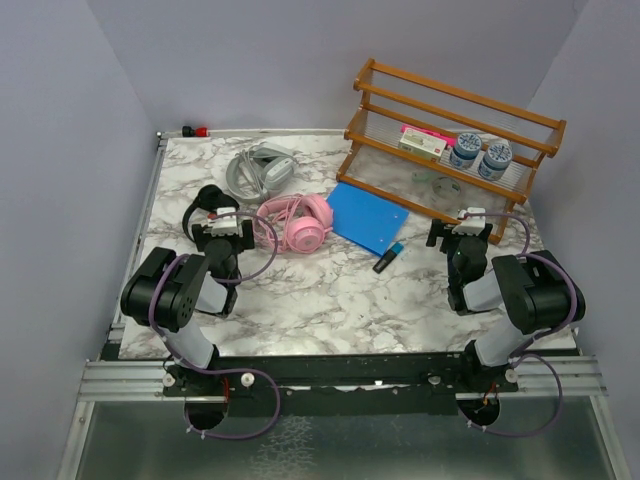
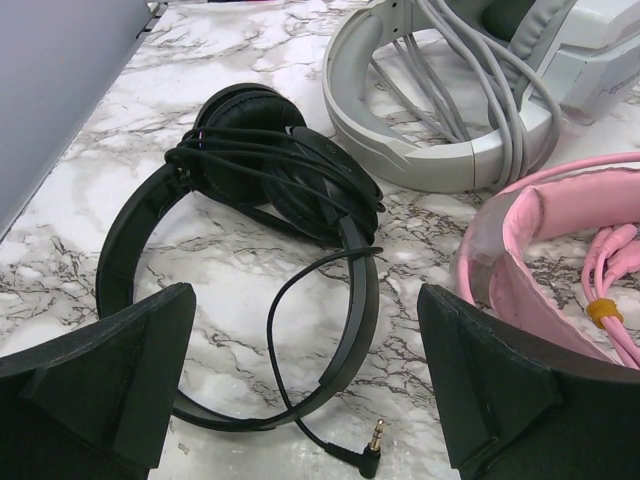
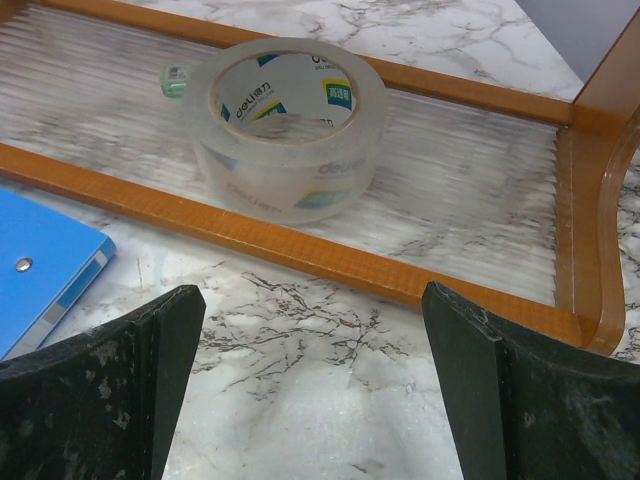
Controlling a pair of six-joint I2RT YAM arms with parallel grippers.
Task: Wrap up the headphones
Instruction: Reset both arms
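Observation:
Three headphones lie at the table's back left. The small black headphones have their thin cable wound round the ear cups, and the gold plug rests loose on the marble. The grey-white headphones carry grey cable looped through the band. The pink headphones lie to the right with pink cable inside. My left gripper hangs open just above the black band, holding nothing. My right gripper is open over bare marble in front of the rack.
A wooden rack at the back right holds a clear tape roll, two jars and a small box. A blue folder and a marker lie mid-table.

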